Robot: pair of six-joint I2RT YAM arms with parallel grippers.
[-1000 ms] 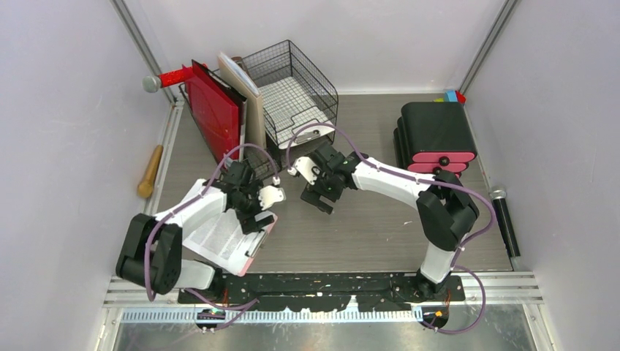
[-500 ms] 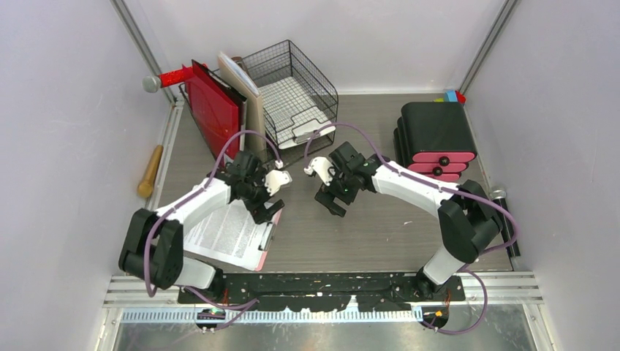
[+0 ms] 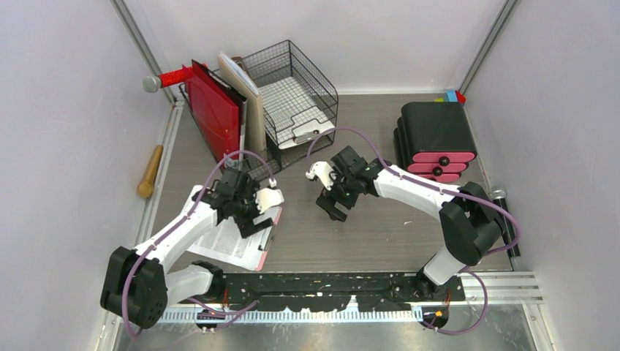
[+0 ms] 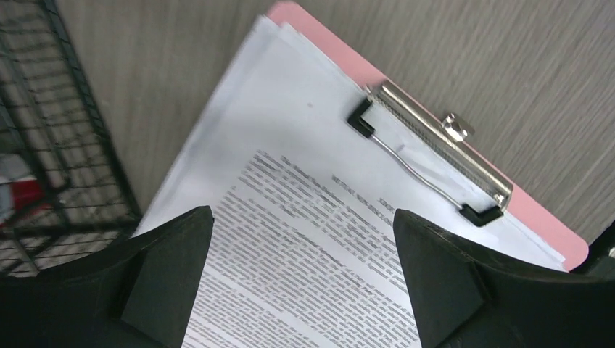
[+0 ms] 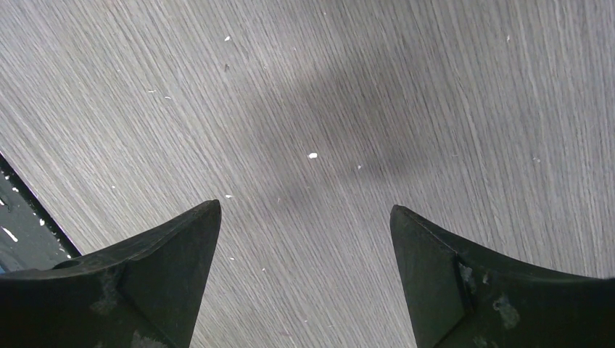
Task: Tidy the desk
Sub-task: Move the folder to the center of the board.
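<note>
Surface (image 3: 380,234) = grey wood-grain top, wall to wall, carrying everything. Wire-mesh tray rack (image 3: 296,88) at back-left. Pink clipboard (image 3: 227,241) w/ printed sheets lies flat at front-left.

Left gripper (image 3: 252,219) hangs wide open over the clipboard's clip end, holding nothing. Right gripper (image 3: 333,205) also spread & empty, over plain wood-grain near centre.

Risks:
- A straight-down pinch prob. catches only the top sheets, crumpling them or pulling them from the metal clip (image 4: 428,156).
- Board sits flush, so no edge to get under.
- Rack is close, so a lift could snag on it.

Vs 1 s ago: left elbow has moved toward the front-left corner & its gripper risen slightly. Right gripper has drifted right, away from the rack.
</note>
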